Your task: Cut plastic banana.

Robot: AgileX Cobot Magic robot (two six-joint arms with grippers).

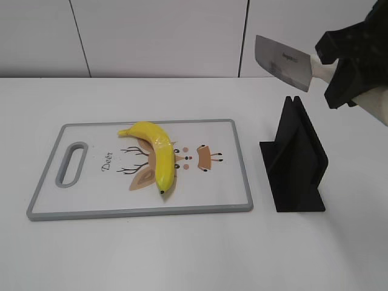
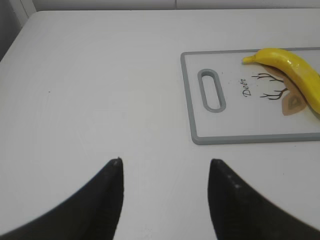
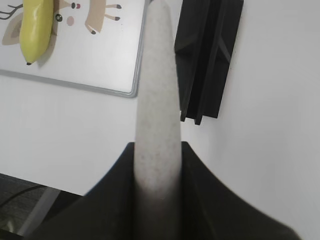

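- One banana [image 1: 156, 155] lying on the cutting board [image 1: 230, 197].
- Right claw [image 3: 156, 172] pinching the knife [image 1: 285, 62] — hovering above the black holder [image 1: 295, 160].
- Left claw [image 2: 165, 172] spread over bare tabletop [image 2: 95, 90].

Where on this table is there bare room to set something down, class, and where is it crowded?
Free: the table in front of the cutting board, and left of it near the open left gripper. Crowded: the board's middle under the banana, and the strip beside the knife stand, below the raised knife.
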